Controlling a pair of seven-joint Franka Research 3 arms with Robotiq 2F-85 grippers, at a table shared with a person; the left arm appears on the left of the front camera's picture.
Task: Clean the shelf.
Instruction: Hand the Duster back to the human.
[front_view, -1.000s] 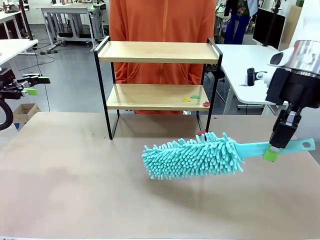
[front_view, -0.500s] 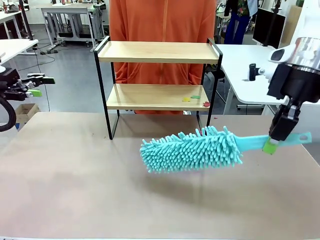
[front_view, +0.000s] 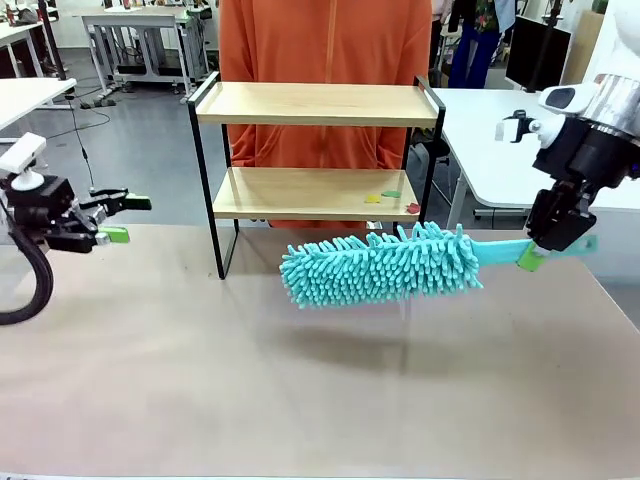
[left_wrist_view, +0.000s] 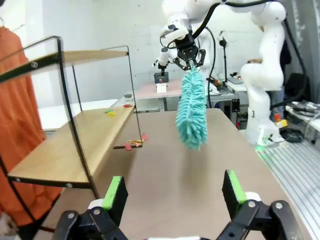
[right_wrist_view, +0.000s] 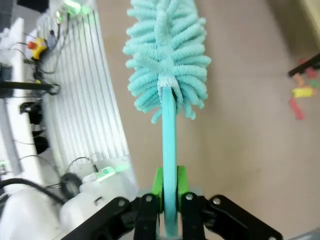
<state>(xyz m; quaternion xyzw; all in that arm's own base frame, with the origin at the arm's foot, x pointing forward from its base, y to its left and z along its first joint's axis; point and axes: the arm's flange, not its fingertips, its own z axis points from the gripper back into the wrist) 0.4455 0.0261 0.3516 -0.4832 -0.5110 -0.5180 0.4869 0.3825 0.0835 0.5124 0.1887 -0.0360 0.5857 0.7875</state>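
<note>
Right gripper (front_view: 541, 252): jaws clamped on the flat handle of the teal duster (front_view: 385, 265). The fluffy head sticks out sideways from the jaws, clear of the table (front_view: 150, 380). The shelf (front_view: 315, 105) stands beyond the duster head, near it, small scraps (front_view: 385, 197) on its lower board. Left gripper (front_view: 118, 218): jaws wide apart, empty, well off to the shelf's other side.

front view: fixed between my arms, looking across the table (front_view: 150, 400) at the shelf (front_view: 315, 104)
left wrist view: low over my fingers (left_wrist_view: 116, 192), facing along the table toward the duster (left_wrist_view: 192, 111)
right wrist view: close, looking down the duster handle (right_wrist_view: 169, 145)
shared: duster, shelf, table in front and left wrist views
</note>
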